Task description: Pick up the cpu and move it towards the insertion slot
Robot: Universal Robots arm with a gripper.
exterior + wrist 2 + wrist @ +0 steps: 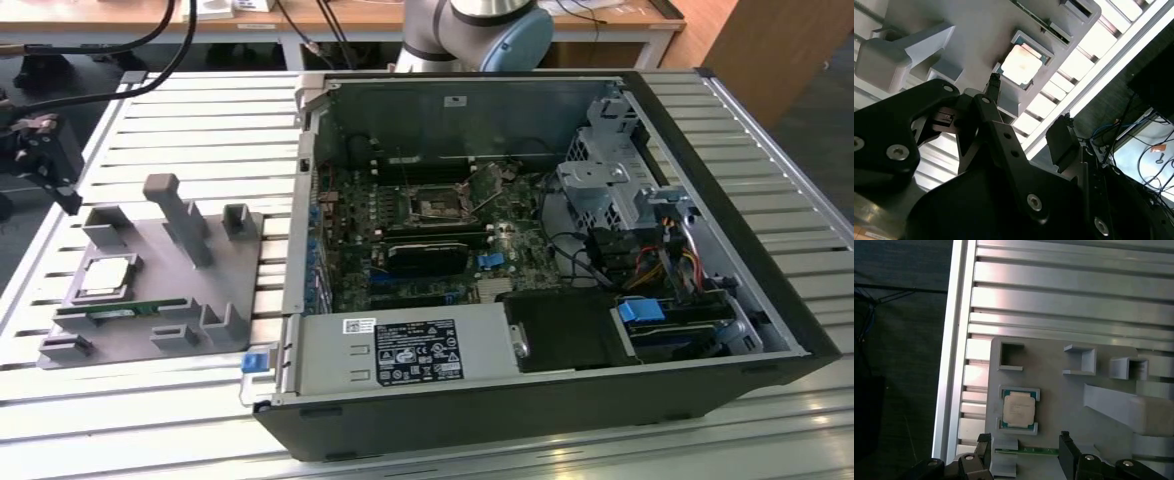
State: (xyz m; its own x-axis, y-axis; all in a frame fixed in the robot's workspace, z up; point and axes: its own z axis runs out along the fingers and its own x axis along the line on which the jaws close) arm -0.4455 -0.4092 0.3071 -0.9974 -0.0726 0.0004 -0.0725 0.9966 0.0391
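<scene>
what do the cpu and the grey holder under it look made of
The cpu: probably a metal lid, silvery-beige with a soft sheen, over a greenish edge. The holder under it: matte grey plastic by its look, uniform and dull.

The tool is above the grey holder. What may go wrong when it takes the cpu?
The green memory stick lies close to the cpu, so the open tool may close on the wrong part.
Raised corners of the grey holder frame the cpu; the tool may strike them.
The insertion slot lies inside the computer case, whose wall may get clipped.
</scene>
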